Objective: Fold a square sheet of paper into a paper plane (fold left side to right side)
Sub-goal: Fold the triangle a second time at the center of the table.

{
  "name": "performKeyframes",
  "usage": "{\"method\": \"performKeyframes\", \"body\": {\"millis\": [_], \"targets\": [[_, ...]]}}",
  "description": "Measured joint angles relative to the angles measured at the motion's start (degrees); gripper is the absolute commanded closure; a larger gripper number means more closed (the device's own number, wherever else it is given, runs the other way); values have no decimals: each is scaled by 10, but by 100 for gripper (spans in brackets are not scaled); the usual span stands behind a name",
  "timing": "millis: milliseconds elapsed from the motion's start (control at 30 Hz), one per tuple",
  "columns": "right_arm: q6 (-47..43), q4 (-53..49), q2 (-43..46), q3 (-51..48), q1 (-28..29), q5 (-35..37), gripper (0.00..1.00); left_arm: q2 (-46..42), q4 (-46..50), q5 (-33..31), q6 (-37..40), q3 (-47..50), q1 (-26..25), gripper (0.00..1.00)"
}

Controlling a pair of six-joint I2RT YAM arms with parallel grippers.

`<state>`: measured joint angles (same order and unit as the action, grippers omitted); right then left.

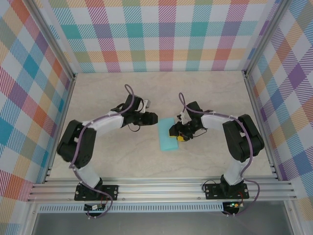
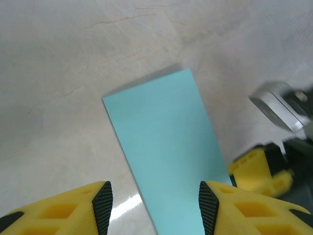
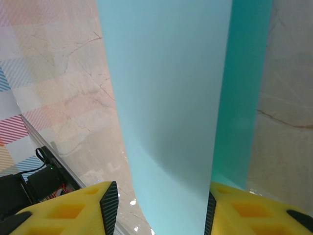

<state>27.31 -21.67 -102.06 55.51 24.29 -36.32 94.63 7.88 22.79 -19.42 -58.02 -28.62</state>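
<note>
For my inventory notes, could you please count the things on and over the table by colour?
Turquoise: 1, the sheet of paper
Yellow-fingered: 2, the left gripper and the right gripper
Total: 3

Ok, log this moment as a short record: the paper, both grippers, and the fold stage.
paper: square sheet of paper, turquoise, now a narrow rectangle lying flat on the table between the two arms
layers: the right wrist view shows a paler top layer with a darker strip along one long edge
left gripper: open, fingers apart over one end of the sheet
right gripper: open, fingers either side of the sheet
stage: looks folded in half once, no dart shape yet
</note>
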Motion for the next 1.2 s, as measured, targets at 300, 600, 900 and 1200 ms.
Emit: {"method": "performKeyframes", "body": {"millis": [300,600,900,1200], "targets": [[21,-31,-24,61,-10,-20,55,-145,-9,-122,71,101,-172,47],[38,-51,-24,96,-10,-35,55,-78,-5,-247,97,82,-294,42],[49,-59,-25,96,-10,-38,55,22,14,-322,122,-3,-351,36],[51,-59,-35,96,-10,-39,56,92,46,-405,131,-57,-372,42]]}}
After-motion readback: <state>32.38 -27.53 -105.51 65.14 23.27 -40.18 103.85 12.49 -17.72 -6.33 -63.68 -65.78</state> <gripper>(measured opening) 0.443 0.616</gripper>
